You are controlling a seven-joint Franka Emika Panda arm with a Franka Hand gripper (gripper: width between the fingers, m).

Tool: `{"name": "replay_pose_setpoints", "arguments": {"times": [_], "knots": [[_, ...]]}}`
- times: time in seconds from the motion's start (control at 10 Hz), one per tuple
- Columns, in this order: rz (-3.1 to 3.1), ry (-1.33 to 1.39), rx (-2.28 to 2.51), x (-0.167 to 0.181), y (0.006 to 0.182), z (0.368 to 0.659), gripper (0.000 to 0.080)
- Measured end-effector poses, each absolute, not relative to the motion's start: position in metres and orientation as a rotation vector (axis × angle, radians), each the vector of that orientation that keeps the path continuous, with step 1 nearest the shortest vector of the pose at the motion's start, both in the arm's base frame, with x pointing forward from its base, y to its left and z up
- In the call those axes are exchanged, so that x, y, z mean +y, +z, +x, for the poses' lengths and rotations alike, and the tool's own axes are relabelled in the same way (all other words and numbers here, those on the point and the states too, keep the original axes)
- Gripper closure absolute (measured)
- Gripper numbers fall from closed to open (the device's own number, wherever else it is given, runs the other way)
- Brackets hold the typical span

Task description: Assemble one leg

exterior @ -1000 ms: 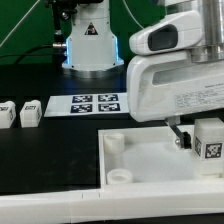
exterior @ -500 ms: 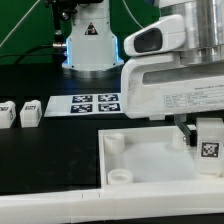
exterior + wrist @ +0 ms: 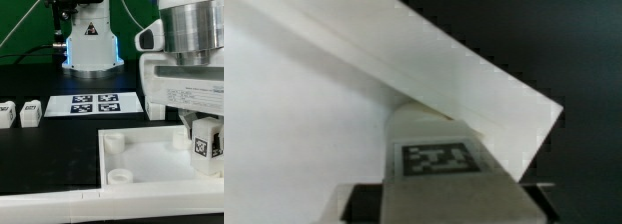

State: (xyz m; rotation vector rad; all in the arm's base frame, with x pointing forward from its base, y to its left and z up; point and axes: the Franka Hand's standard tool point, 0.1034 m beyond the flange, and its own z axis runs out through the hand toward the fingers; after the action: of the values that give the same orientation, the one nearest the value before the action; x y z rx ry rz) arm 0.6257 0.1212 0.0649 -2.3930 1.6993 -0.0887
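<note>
White leg (image 3: 206, 141) pinched in claw (image 3: 195, 137), on panel (image 3: 150, 158) at its 3 o'clock edge. Two spare legs (image 3: 30, 112) at 9 o'clock on desk (image 3: 50, 150).

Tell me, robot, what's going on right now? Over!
Gripper shut on the leg. Leg held on the white panel, near its corner. Nothing blocking. Two spare legs off to the side.

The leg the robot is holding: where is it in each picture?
Exterior view: the leg sits at the picture's right edge, in the gripper, on the white panel.
Wrist view: the leg fills the lower middle.
Shared landmark: the white panel.
</note>
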Motion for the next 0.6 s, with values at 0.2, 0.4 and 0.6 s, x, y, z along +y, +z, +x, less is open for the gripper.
{"name": "replay_pose_setpoints", "arguments": {"times": [0.2, 0.4, 0.6], "knots": [[-2.102, -0.012, 2.001, 0.1218, 0.0646, 0.6262, 0.05], [-2.051, 0.001, 2.045, 0.1219, 0.0645, 0.6261, 0.0496], [-2.087, -0.005, 2.007, 0.122, 0.0645, 0.6261, 0.0291]]}}
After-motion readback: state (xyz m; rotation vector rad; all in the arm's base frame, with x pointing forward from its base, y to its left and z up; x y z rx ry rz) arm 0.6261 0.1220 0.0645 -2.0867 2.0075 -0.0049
